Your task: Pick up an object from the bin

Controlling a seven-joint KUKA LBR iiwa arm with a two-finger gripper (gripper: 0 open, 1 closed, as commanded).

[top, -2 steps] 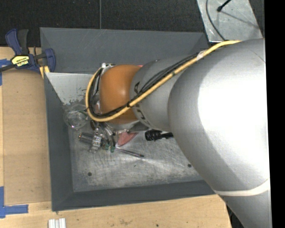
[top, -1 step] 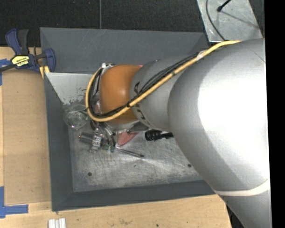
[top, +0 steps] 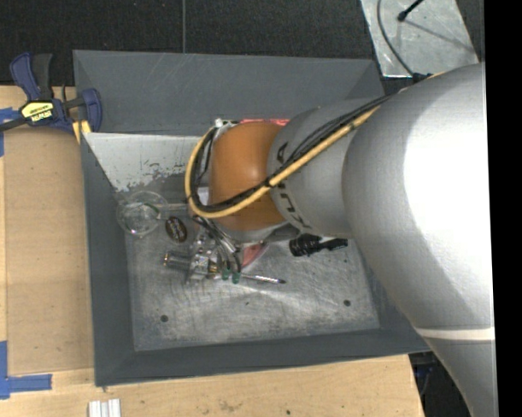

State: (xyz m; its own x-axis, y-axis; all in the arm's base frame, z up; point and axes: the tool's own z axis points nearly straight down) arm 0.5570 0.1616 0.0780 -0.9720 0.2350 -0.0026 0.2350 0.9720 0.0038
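1. We find the gripper (top: pixel 211 253) low over small metal parts (top: pixel 182 261), just right of the clear cup (top: pixel 141 213).
2. We cannot tell its opening width.
3. We judge grasping in hand; next: close firmly, lift straight.

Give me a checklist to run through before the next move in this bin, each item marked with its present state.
1. Gripper over the heap of small metallic bits mid-bin: ok.
2. Something gripped: cannot tell; the orange wrist cover hides the contact.
3. Clear round plastic cup at rear left stands apart from the gripper: ok.
4. Thin metal rod with green end clear of the heap: not ok; it touches the heap's front and may get dragged.
5. Small black piece lies off to the right, apart from the heap: ok.
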